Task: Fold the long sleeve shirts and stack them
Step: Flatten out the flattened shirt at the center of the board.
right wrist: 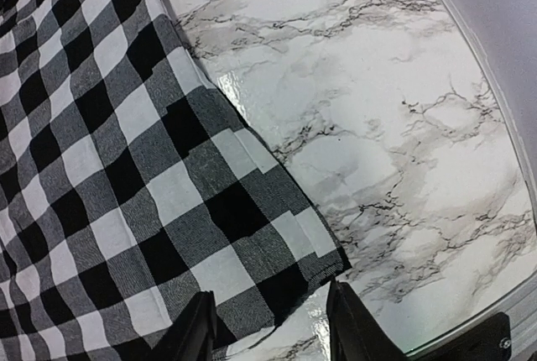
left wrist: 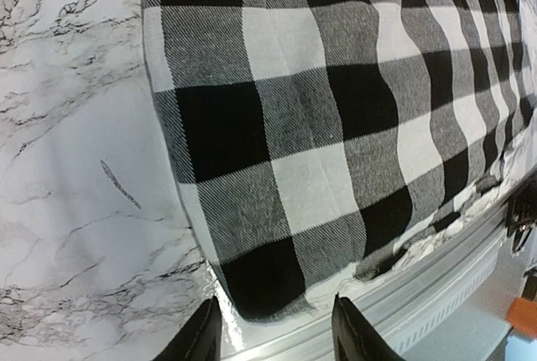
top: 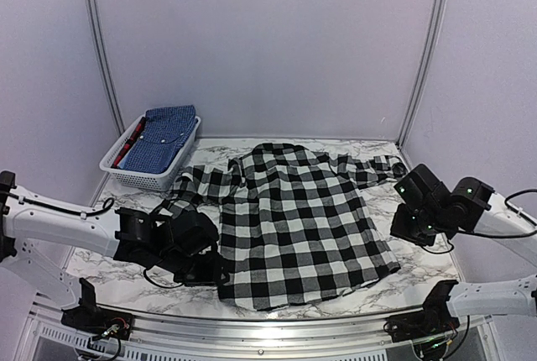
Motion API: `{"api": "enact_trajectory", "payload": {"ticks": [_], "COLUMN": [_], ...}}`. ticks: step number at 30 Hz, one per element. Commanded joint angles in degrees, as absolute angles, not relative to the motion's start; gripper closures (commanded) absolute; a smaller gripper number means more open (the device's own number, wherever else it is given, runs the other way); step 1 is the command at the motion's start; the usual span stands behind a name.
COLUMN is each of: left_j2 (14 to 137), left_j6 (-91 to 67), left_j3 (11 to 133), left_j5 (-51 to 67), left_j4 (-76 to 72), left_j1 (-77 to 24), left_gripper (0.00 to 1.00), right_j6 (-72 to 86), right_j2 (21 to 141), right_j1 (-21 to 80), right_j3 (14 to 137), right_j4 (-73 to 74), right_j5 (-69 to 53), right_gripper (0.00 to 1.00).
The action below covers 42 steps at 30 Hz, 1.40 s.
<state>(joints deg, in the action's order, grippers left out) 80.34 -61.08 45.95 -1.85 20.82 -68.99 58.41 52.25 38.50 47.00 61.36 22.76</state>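
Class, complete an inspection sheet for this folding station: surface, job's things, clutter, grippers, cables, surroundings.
Surface: marble-pattern table, metal rail at the near edge.
Job's things: checked shirt spread flat, unfolded; blue shirt in the white basket.
Clutter: white basket at far left, red item inside too.
Grippers: left gripper open at the checked shirt's near left corner; right gripper open at its near right corner.
Cables: black cable looped below the left arm; thin cable by the right arm.
Surroundings: plain white walls.
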Motion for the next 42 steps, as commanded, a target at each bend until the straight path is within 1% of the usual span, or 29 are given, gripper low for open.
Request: {"api": "enact_trajectory", "payload": {"ticks": [1,2,3,5,8,11,13,18,25,28,31,34,38,42], "left_j2": [76.65,75.57,74.63,73.77,74.06,77.16,79.54,85.89,91.98,93.87,95.22,96.59,98.18,98.30], "left_j6": [-61.15,-61.31,-61.28,-60.86,-60.69,-59.58,-59.10,-59.15,-59.71,-60.52,-61.73,-62.34,-63.62,-65.88], "left_j3": [45.42,45.62,46.03,47.34,47.78,48.40,48.84,47.87,47.04,47.15,46.84,47.48,48.86,49.01], "left_j5": [-4.04,-5.92,-6.84,-10.08,-12.26,-12.17,-12.20,-10.34,-7.95,-7.94,-7.37,-7.02,-6.39,-6.12], "left_j4": [24.11,24.89,25.75,28.18,28.51,26.55,24.21,18.52,13.32,12.80,11.59,11.17,10.99,10.98], "left_j1": [-69.26,-69.21,-69.18,-68.82,-67.30,-65.64,-65.34,-65.13,-67.08,-68.52,-69.88,-71.60,-74.18,-77.13], "left_gripper": [0.46,0.42,0.40,0.36,0.35,0.38,0.43,0.60,0.80,0.88,0.95,1.00,1.00,1.00], "right_j6": [55.70,54.58,53.25,51.23,50.13,50.29,50.11,50.73,51.99,52.89,55.08,57.69,61.56,65.54], "right_j2": [51.55,51.62,52.09,55.15,61.63,66.80,69.70,77.11,85.91,87.97,88.19,87.37,84.13,77.34], "right_j1": [40.29,41.83,43.38,46.14,50.63,55.56,57.88,62.48,66.38,67.19,67.37,67.34,67.41,67.40], "right_j3": [47.81,48.08,48.20,48.92,50.13,50.55,50.59,49.74,47.61,46.05,42.21,38.07,33.95,31.18], "right_j4": [57.85,56.07,54.14,51.51,48.67,43.69,39.29,29.50,18.00,15.76,14.09,13.43,17.20,24.95], "right_j5": [22.13,22.44,22.56,22.60,22.47,22.46,22.12,19.83,16.70,16.20,15.62,14.85,15.08,17.37], "right_gripper": [0.51,0.48,0.46,0.46,0.46,0.46,0.46,0.51,0.65,0.72,0.76,0.78,0.81,0.81]}}
